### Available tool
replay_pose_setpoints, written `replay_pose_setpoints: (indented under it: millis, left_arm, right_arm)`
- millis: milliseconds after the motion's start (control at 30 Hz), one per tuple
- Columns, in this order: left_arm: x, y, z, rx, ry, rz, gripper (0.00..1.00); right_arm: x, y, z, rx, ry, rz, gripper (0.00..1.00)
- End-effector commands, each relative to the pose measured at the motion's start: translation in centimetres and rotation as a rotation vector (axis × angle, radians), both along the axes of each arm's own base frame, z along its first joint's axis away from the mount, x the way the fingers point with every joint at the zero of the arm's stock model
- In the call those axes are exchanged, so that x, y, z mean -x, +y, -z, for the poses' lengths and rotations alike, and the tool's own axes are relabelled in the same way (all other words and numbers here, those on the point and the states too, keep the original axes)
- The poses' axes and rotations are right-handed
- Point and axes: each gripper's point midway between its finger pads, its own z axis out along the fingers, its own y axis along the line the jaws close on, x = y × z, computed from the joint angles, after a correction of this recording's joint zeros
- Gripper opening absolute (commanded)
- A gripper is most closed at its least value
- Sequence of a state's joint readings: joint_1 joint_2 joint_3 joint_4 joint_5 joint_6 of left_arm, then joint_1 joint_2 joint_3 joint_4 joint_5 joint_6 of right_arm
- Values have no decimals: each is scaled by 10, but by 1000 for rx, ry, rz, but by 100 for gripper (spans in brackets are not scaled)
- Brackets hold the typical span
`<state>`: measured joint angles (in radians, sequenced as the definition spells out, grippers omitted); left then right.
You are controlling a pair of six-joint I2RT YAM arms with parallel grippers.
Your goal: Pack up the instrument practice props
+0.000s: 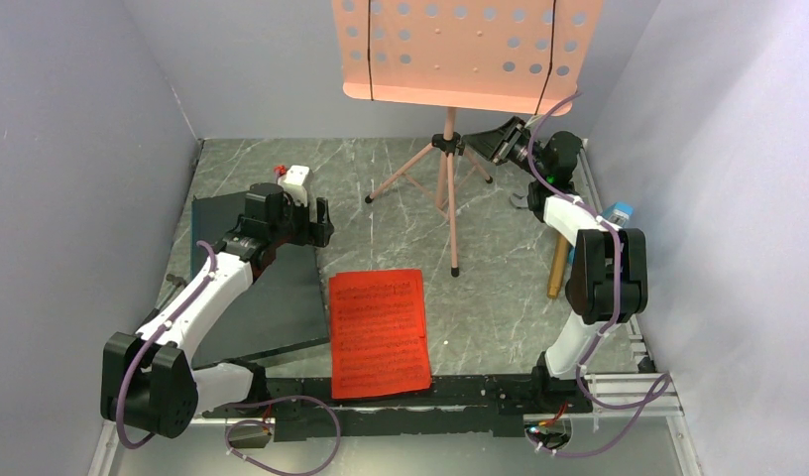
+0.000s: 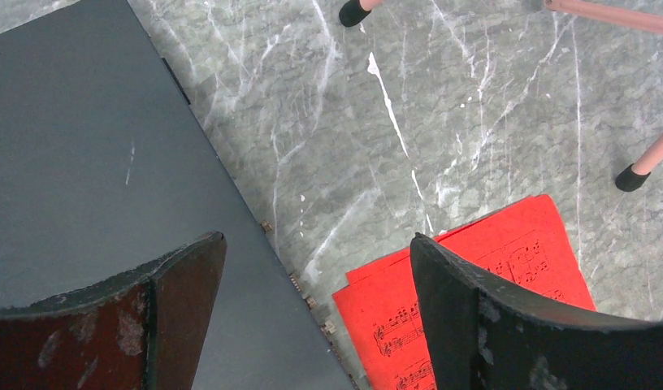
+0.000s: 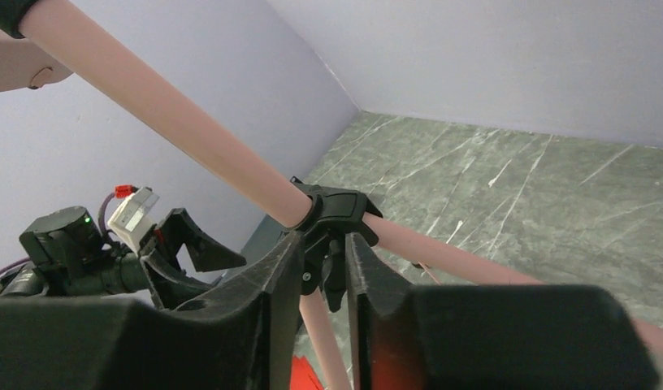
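The pink music stand stands at the back, its perforated desk [image 1: 467,50] high over the tripod hub [image 1: 447,144]. My right gripper [image 1: 483,139] reaches in from the right. In the right wrist view its jaws [image 3: 322,244] are closing on the black hub [image 3: 332,207] where the pink legs meet. The red sheet-music pages [image 1: 379,332] lie flat at the front centre. My left gripper [image 1: 316,220] hovers open over the floor, with the pages' corner [image 2: 523,244] under its right finger. A small blue metronome [image 1: 619,211] peeks out behind the right arm.
A large dark flat slab [image 1: 252,297] lies at the left under the left arm, its edge [image 2: 84,162] close to the red pages. A tan rod [image 1: 556,268] rests beside the right arm. Grey walls close in the left, back and right sides.
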<state>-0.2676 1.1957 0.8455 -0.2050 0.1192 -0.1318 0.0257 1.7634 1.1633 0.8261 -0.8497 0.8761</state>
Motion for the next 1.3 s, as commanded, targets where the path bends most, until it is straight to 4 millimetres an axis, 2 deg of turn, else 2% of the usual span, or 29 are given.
replay_pose_setpoints:
  millis: [0, 133, 333, 633, 767, 867, 967, 1067, 1167, 1267]
  left_arm:
    - [-9, -6, -18, 20, -56, 28, 89]
    - [-9, -6, -18, 19, -55, 28, 89]
    - [-9, -7, -17, 21, -51, 33, 89]
    - [-9, -9, -17, 25, -48, 39, 89]
    - [-9, -9, -17, 27, -46, 39, 89]
    - [-9, -9, -17, 28, -45, 42, 88]
    - [-9, -10, -18, 30, -47, 42, 88]
    - [-9, -10, -18, 31, -49, 43, 88]
    - [-9, -10, -18, 32, -47, 44, 88]
    - [-9, -11, -18, 36, -46, 45, 88]
  right_arm:
    - [14, 5, -21, 3, -99, -53, 26]
    - [20, 7, -22, -4, -121, -84, 22]
    - [28, 11, -15, -4, -135, -137, 9]
    - [30, 8, 18, 29, -63, -95, 9]
    - [23, 0, 33, 65, -11, -30, 12]
    - [20, -5, 39, 82, 13, 12, 20]
    - [22, -8, 31, 55, 20, 33, 43]
    - [21, -13, 25, 19, 52, 84, 58]
    - [20, -18, 17, -61, 105, 132, 67]
    - [20, -21, 11, -177, 194, 165, 70]
